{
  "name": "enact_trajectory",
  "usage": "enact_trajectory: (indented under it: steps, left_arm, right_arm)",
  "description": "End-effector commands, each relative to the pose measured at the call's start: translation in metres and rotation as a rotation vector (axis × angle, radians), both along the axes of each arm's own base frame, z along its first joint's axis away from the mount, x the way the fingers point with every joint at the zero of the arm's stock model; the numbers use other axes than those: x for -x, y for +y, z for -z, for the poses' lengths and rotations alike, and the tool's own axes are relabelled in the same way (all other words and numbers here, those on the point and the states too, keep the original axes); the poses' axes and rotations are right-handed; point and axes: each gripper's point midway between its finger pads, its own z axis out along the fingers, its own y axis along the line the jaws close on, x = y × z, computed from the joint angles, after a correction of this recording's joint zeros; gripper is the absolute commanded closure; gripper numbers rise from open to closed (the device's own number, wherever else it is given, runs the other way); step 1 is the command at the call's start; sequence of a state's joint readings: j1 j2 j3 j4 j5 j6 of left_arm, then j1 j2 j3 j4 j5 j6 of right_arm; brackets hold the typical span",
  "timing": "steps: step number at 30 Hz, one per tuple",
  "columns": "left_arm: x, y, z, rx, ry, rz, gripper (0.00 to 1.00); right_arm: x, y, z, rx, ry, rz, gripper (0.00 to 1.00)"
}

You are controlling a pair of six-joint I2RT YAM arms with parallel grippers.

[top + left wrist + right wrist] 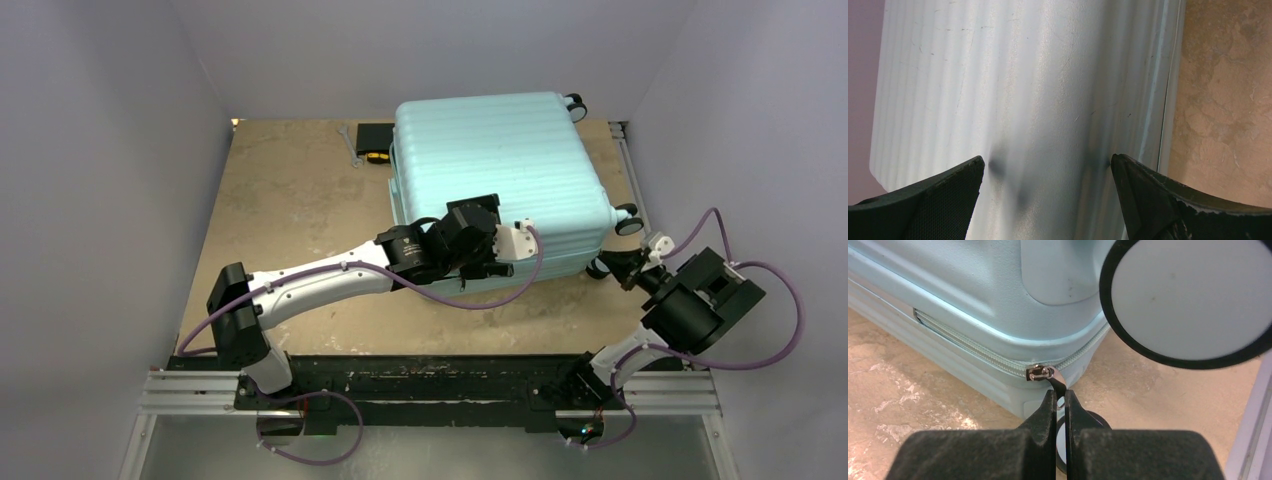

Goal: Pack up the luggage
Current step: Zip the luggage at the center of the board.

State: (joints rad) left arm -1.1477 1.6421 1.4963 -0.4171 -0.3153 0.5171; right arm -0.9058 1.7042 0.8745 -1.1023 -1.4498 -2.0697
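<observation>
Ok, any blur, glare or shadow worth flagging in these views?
Top external: evenly lit, the luggage sharp. Left wrist: it fills the frame, soft, with a bright sheen and dark shadows near the left gripper. Right wrist: the zipper pull in the right gripper is crisp, the wheel slightly soft.

Left arm, white shell with black joints: reaches from its base forward and to the right, forearm low and near level, wrist bent.

Left gripper, black two-finger: jaws spread wide, textured black fingers at the lower corners of the wrist view.

Right arm, same build: elbow folded out to the right, wrist pointing left.

Right gripper: fingers pressed together, pinching a small dark metal zipper pull at their tips.
</observation>
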Motion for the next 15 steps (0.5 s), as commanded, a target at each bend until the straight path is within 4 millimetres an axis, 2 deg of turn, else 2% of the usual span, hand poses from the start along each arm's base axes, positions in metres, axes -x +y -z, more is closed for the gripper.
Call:
enact_trajectory:
  steps: [1,9,15]
  left_arm:
    - [-0.002,-0.003,-0.019,0.033,-0.023,-0.002,0.01]
    - [-0.002,-0.003,-0.017,0.027,-0.017,-0.004,0.01]
    - [0.000,-0.004,-0.015,0.028,-0.004,-0.004,0.01]
  right_arm:
    - [-0.010,-0.026,-0.035,0.165,-0.280,0.089,1.00]
    - [-0.003,-0.017,-0.036,0.191,-0.315,0.098,1.00]
    - [-0.004,-0.015,-0.044,0.129,-0.332,0.125,1.00]
